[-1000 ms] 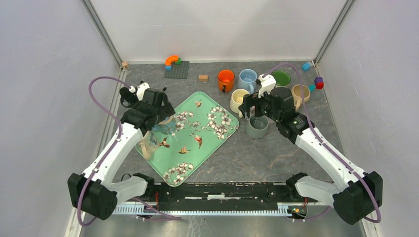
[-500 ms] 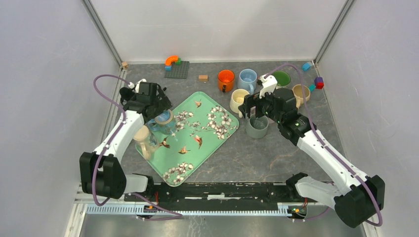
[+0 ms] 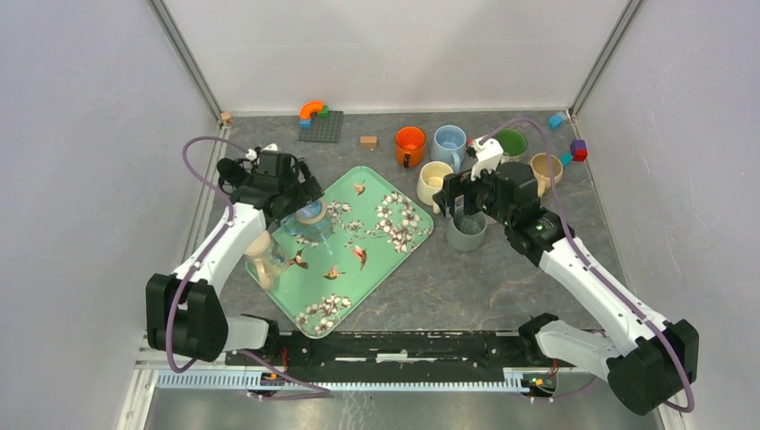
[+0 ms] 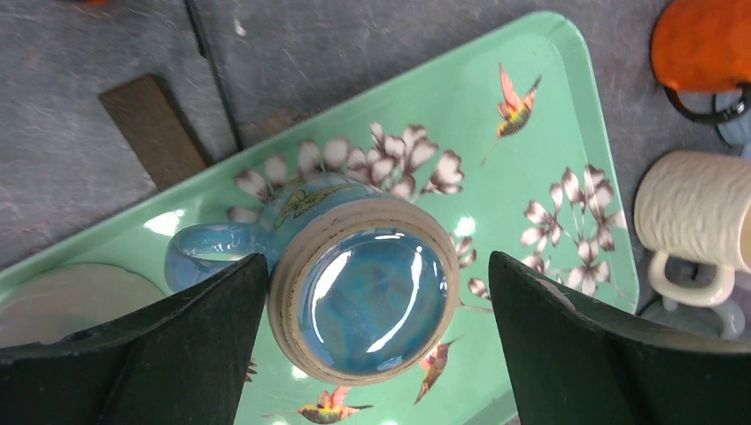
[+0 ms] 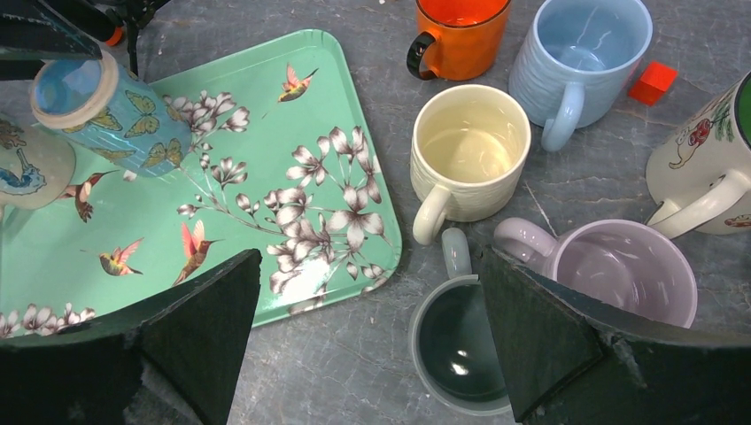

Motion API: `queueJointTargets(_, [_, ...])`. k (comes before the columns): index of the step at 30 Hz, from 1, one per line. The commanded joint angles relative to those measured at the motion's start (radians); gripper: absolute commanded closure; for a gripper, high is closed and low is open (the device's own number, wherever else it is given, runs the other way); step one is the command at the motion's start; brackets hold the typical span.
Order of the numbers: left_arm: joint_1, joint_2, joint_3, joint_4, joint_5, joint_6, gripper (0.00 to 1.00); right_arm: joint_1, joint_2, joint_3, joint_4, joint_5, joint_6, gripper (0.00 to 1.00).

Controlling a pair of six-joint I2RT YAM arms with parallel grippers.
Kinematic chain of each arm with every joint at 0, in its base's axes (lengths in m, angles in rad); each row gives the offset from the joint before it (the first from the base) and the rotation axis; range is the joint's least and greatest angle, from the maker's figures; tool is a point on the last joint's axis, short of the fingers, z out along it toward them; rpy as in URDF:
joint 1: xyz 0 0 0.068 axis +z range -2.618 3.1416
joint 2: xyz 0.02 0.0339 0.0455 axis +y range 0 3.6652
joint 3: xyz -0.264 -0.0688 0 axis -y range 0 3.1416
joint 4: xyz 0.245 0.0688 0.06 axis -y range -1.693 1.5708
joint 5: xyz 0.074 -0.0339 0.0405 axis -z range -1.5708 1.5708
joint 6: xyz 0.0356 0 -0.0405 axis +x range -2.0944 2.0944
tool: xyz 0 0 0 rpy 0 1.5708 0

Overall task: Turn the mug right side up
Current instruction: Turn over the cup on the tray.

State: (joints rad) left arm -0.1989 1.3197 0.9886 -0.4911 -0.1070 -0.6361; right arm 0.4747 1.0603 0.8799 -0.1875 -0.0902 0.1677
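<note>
Inverted mug centred ahead of left claw

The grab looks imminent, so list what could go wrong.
The upside-down glossy blue butterfly mug on the green floral tray may slip from the open left gripper when turned. Its handle faces one finger, which could snag it. The cream mug close beside it may get knocked.

Overhead and wrist views, mug common
</note>
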Motion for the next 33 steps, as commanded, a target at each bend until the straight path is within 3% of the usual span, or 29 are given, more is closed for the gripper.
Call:
queueJointTargets(1, [-0.068, -0.039, -0.018, 0.027, 0.038, -0.066, 0.0, -0.004, -0.026, -0.008, 0.047, -0.005, -0.012, 0.02])
queueJointTargets(18, [-0.397, -0.075, -0.054, 0.01, -0.039, -0.177, 0.0, -0.004, -0.04, -0.021, 0.046, 0.007, -0.017, 0.02])
queueJointTargets(29, [-0.409, -0.192, -0.012, -0.2, -0.218, -0.006, 0.0, -0.005, -0.066, -0.052, 0.076, 0.01, -0.004, 0.02])
queueJointTargets(33, [-0.396, -0.167, -0.042, -0.167, -0.234, 0.111, 0.0, -0.004, -0.079, -0.072, 0.114, -0.009, 0.024, 0.02])
